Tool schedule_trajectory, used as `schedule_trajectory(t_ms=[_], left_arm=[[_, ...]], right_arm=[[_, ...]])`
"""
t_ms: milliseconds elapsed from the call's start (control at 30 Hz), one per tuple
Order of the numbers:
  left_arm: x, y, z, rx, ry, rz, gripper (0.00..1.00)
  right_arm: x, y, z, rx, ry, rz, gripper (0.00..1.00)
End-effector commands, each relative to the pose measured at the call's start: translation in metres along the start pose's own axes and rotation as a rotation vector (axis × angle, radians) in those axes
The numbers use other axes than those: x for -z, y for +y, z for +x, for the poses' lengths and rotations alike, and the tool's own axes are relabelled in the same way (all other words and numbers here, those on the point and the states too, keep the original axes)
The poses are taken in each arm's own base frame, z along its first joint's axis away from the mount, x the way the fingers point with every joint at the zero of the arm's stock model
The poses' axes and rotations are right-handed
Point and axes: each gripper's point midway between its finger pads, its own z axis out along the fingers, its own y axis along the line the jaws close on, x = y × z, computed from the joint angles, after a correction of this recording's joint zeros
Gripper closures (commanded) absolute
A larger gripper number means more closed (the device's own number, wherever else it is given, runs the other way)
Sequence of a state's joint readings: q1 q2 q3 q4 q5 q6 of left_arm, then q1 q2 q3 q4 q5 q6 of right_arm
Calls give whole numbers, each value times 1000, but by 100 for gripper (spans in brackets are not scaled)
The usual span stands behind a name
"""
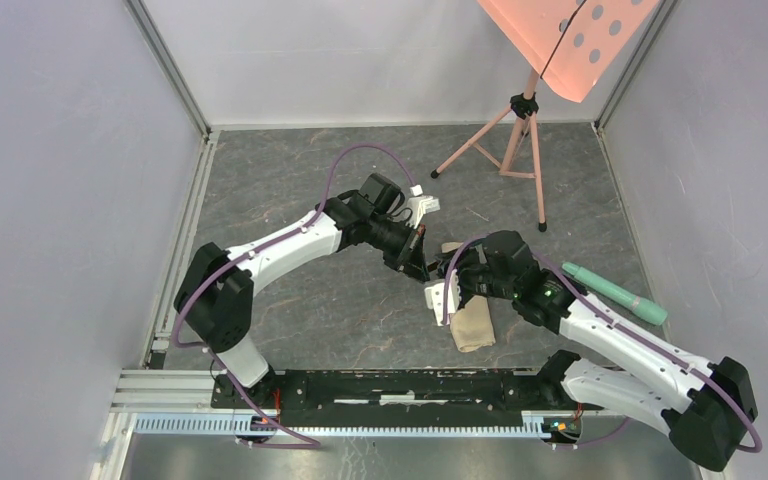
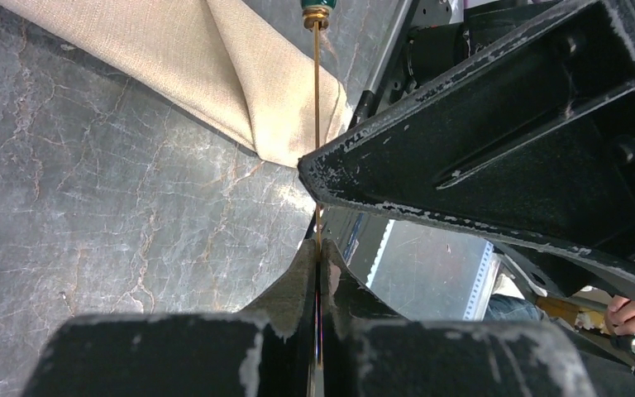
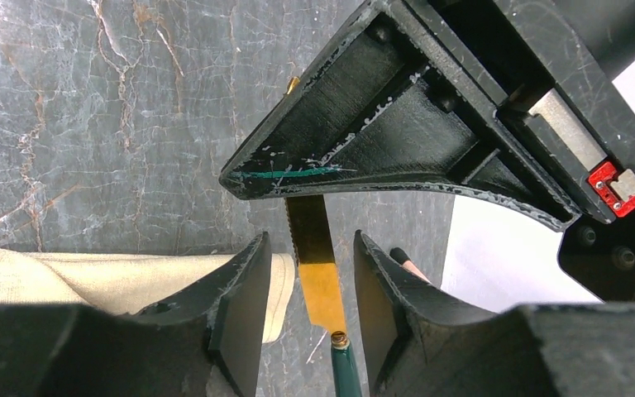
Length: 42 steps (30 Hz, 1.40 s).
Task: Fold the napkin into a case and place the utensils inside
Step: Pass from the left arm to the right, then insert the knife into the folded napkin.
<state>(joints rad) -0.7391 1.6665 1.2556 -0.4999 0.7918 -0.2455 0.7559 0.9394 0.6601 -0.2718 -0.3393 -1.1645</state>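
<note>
Knife (image 3: pixel 318 273) clamped in left gripper (image 2: pixel 318 252) (right gripper (image 3: pixel 310 240) straddling it), case (image 3: pixel 91 277) alongside

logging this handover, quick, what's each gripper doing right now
left gripper: shut on the gold knife
right gripper: open, jaws either side of it, not gripping

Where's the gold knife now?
The knife is clamped in the left tool, blade between the right tool's parted fingers in the right wrist view, beside the napkin.

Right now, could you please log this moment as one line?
left gripper: shut on knife | right gripper: open astride knife | napkin: folded on table
</note>
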Motion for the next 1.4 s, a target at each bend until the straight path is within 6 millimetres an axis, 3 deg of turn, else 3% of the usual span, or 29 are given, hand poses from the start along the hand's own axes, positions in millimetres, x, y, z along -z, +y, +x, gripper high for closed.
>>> schedule_trajectory(t_ms=[0,433,533,633,800,933,1000,1200,1367], left_arm=[[3,-14,-13,-13,-19,42,98],[3,-14,-13,-12,-17,42,95],[4,-11,-14,-16,-21,21,83],[11,-4,-19,-11,-47,-14,62],[49,27,-48,61,-221,-126,48],[91,65,-65,161,-386,-268,46],[102,74,-67,179,-429,-305,45],[96,75,-66,228,-442,-267,45],[78,68,-60,277,-438,-188,44]], right_arm=[[1,-19,-10,16,-22,35,56],[-7,-14,1,-80,35,23,78],[-8,-13,6,-129,57,29,87],[-10,-14,11,-202,71,69,90],[-10,-9,35,-375,159,173,100],[-2,-19,63,-588,197,352,100],[10,-32,86,-735,233,497,100],[24,-60,129,-1238,306,796,100],[-4,-54,140,-1550,339,771,100]])
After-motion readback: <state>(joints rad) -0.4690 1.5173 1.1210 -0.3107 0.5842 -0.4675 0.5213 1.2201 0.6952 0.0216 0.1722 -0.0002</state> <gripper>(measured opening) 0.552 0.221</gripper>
